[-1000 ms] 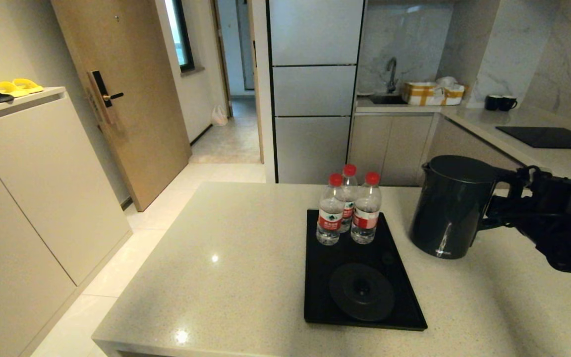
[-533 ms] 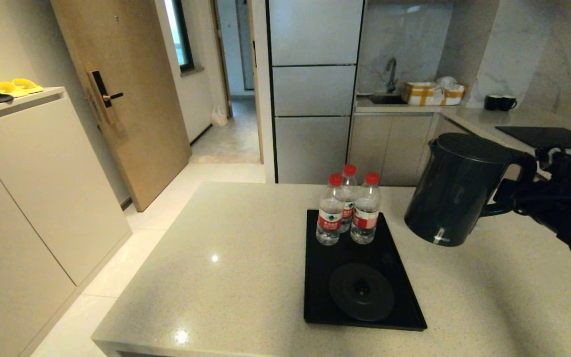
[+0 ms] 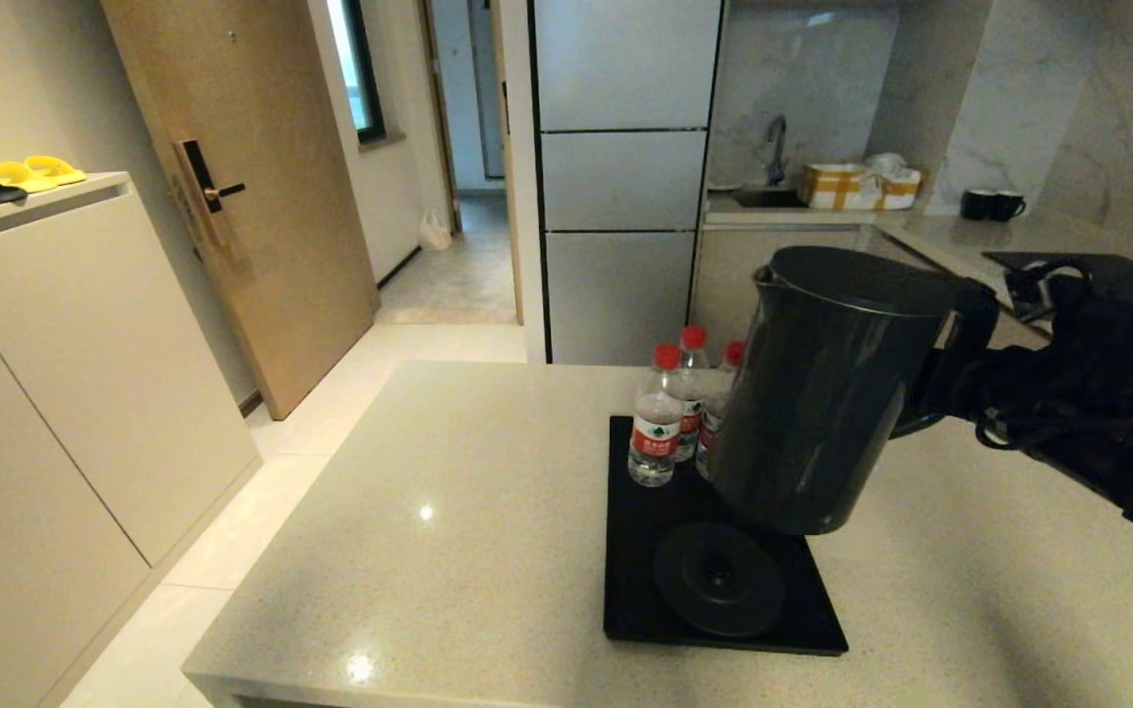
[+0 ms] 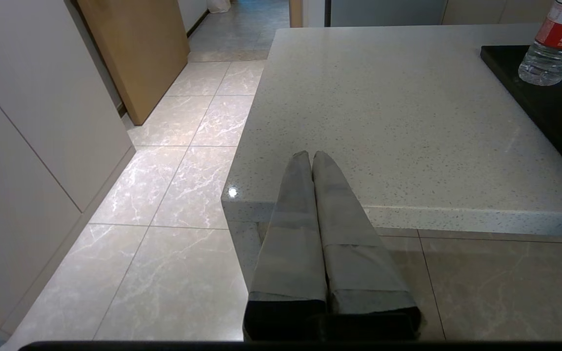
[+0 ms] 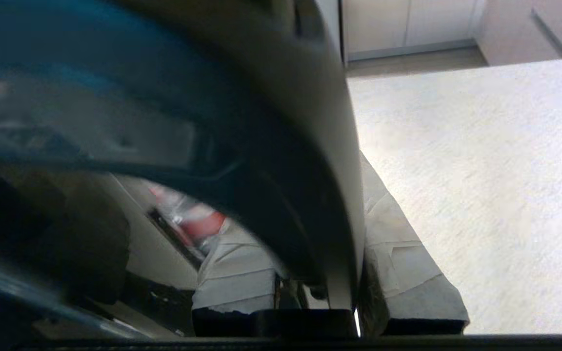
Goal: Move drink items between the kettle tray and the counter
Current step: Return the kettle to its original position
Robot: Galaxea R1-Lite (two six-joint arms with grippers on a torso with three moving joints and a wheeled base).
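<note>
Beige counter [image 3: 488, 511] holds the black tray [image 3: 630, 551], and the kettle [image 3: 822, 393] has just swung from the counter's right side to hang tilted above the tray's round disc [image 3: 718, 578]. The right claw [image 3: 960, 379] seems clamped on its handle, so setting it down comes next. The left claw [image 4: 310, 161] waits pressed together by the counter's edge.

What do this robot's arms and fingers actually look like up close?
The right arm is bulky and matte black, with black cables looping over its wrist. The left gripper ends in two long, tapered fingers wrapped in grey fabric-like covering with visible seams, on black bases. The right gripper's fingers wear a similar pale, creased wrapping. No markings show.
</note>
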